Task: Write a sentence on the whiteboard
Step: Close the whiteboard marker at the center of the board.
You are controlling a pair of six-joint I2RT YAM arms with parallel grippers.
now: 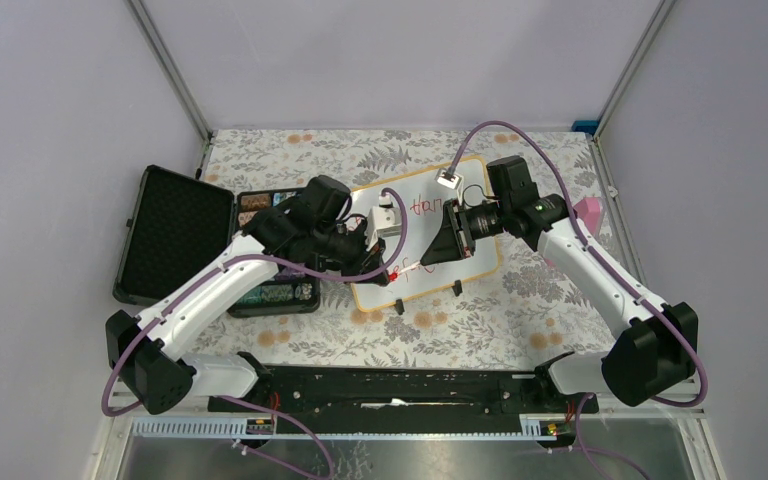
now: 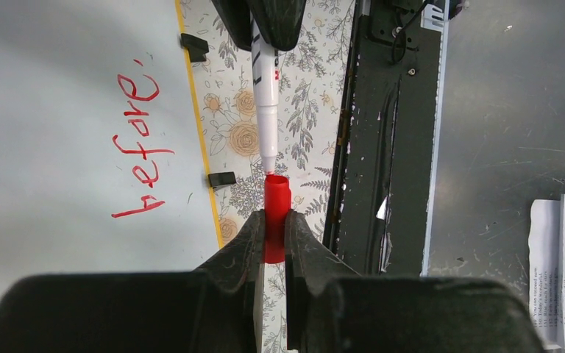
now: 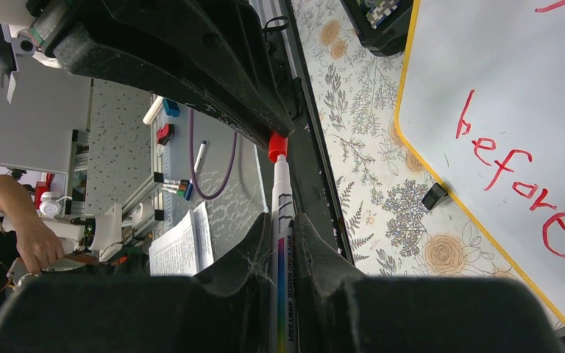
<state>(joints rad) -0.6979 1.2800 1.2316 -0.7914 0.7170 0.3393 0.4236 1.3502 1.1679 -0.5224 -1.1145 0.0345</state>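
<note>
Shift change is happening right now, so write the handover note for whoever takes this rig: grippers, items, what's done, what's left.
Left gripper: shut on the red cap.
Right gripper: shut on the marker, with its tip at the cap's mouth, not pushed home.
Whiteboard: carries red writing, including "before".
Done: words are on the board.
Left: probably press the cap on and put the marker down. I cannot tell whether the sentence is complete.

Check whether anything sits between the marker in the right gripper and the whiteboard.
Yes: the red cap, pinched in the left gripper, sits right at the tip of the marker that the right gripper holds. Both hover by the whiteboard's near edge. Nothing else visible lies between.
</note>
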